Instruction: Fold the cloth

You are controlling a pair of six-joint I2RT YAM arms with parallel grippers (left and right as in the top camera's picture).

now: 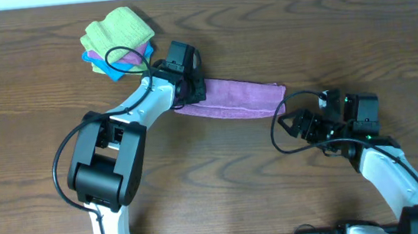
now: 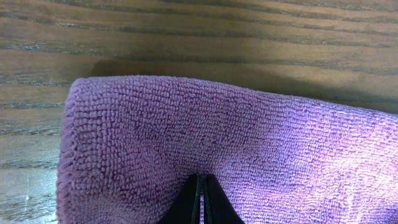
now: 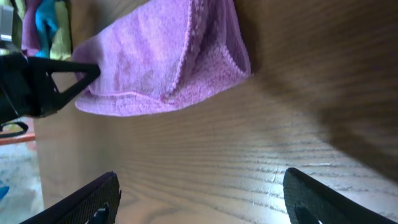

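Observation:
The cloth [image 1: 238, 97] is a lilac terry strip, folded lengthwise, lying slanted on the wooden table [image 1: 30, 96]. My left gripper [image 1: 191, 92] is over its left end, and its fingertips [image 2: 202, 186] are shut tight together, resting on the pile of the cloth [image 2: 236, 130] beside its stitched edge. No fold shows pinched between them. My right gripper [image 1: 292, 121] hovers just off the cloth's right end, jaws spread wide with only bare wood between them [image 3: 199, 180]. In the right wrist view the cloth [image 3: 155, 68] lies ahead, layered at its near end.
A heap of other cloths [image 1: 117, 37], lime green, blue and pink, sits at the back left, close behind the left gripper. Both arms' cables loop over the table. The left gripper's black body [image 3: 43, 84] shows at the cloth's far end in the right wrist view.

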